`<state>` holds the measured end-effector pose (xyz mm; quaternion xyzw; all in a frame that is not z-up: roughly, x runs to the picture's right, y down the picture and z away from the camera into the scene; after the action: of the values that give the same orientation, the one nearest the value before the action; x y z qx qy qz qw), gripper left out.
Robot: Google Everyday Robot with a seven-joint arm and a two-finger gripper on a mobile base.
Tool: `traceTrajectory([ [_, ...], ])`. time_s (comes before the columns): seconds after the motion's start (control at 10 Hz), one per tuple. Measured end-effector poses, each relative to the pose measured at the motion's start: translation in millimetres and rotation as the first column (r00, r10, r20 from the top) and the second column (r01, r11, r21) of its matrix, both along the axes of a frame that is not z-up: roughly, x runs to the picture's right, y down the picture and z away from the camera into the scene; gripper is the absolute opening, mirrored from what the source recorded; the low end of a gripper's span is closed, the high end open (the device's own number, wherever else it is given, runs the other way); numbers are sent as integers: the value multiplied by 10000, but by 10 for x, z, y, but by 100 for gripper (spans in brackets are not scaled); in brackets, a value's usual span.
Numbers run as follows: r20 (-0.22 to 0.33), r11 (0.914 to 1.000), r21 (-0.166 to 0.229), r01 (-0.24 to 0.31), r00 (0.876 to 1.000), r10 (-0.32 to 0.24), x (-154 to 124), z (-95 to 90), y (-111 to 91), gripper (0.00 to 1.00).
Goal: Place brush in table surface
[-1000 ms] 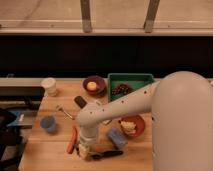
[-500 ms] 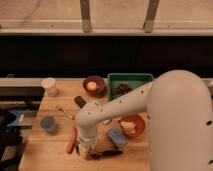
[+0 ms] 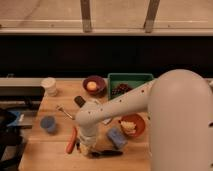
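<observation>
Dim warm light, brighter along the top, dark behind, hand [image 3: 86, 149] low over the table surface [image 3: 52, 152] front

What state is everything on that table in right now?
Brush: lying flat on the table surface.
Gripper: low at the table's front, beside the brush.
Carrot: lying flat.
White cup: upright.
Blue cup: upright.
Green tray: holds something dark.

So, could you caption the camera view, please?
Gripper low over the light wooden tabletop, beside the slim black-handled brush.
</observation>
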<state>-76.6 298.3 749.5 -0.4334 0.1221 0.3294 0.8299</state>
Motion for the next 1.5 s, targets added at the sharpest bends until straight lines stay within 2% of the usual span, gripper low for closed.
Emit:
traceTrajectory([
  [0.1, -139, 9998, 173, 52, 9999, -50, 54, 2, -111, 0],
  [0.3, -432, 9962, 817, 293, 9987, -258, 302, 55, -578, 0],
  [0.5, -717, 9883, 1436, 506, 9966, -406, 539, 72, -968, 0],
  [0.8, -898, 9739, 2212, 502, 9955, -310, 776, 81, -1386, 0],
  [1.2, -1005, 9528, 2908, 877, 9931, -608, 719, 7, -1684, 0],
  [1.3, -827, 9425, 3114, 1216, 9915, -1006, 484, -38, -1754, 0],
  [1.5, -678, 9348, 3231, 1478, 9888, -1328, 326, -86, -1750, 0],
])
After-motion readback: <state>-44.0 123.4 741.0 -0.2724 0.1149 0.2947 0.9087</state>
